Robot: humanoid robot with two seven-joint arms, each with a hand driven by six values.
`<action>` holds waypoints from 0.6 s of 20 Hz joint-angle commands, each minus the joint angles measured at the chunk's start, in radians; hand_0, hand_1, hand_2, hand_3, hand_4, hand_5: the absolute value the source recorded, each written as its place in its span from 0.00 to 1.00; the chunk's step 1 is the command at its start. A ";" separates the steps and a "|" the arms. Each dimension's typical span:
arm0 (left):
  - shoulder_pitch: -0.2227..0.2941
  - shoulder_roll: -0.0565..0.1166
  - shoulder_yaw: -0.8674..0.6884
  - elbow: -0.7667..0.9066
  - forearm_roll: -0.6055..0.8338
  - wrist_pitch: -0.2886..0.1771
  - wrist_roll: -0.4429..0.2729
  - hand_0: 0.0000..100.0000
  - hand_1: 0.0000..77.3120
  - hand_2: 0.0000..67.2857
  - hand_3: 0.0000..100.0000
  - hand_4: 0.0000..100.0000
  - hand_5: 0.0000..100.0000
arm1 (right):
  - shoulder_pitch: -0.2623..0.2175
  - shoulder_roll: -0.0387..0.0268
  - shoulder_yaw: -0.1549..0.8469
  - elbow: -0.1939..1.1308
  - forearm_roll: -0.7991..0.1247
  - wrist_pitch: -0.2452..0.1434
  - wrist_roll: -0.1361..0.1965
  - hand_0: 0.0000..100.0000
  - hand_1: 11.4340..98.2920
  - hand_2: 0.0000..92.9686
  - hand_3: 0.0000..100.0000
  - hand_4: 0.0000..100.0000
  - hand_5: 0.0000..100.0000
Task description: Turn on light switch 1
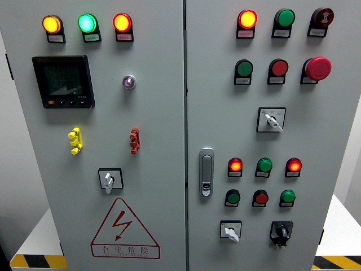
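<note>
The grey cabinet [158,186] carries everything on its two door panels, and the chrome door handle [206,171], just right of the centre seam, serves as landmark. Left of the handle sit a black digital meter [62,81], three lit lamps in amber [51,24], green [87,23] and orange-red [122,22] above it, yellow [75,140] and red [134,140] clips, a rotary switch [110,179] and a red warning triangle [124,230]. Right of the handle are rows of red and green lamps and buttons, a red mushroom button [317,68] far up, and three more rotary switches, one above [271,119] and two below [230,230] [281,231].
</note>
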 commanded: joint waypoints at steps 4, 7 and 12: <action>0.007 0.000 0.136 -0.299 -0.225 -0.006 0.005 0.00 0.16 0.25 0.24 0.50 0.27 | 0.000 0.0007 0.000 0.000 0.000 0.000 0.000 0.00 0.10 0.00 0.20 0.19 0.10; 0.007 0.000 0.204 -0.444 -0.349 -0.012 0.039 0.00 0.19 0.28 0.33 0.56 0.29 | 0.000 0.0006 0.000 0.000 0.000 0.000 0.000 0.00 0.10 0.00 0.20 0.19 0.10; 0.009 -0.002 0.224 -0.666 -0.426 -0.083 0.106 0.00 0.25 0.31 0.40 0.61 0.36 | 0.000 -0.0009 0.000 0.000 0.000 -0.001 0.000 0.00 0.10 0.00 0.20 0.19 0.10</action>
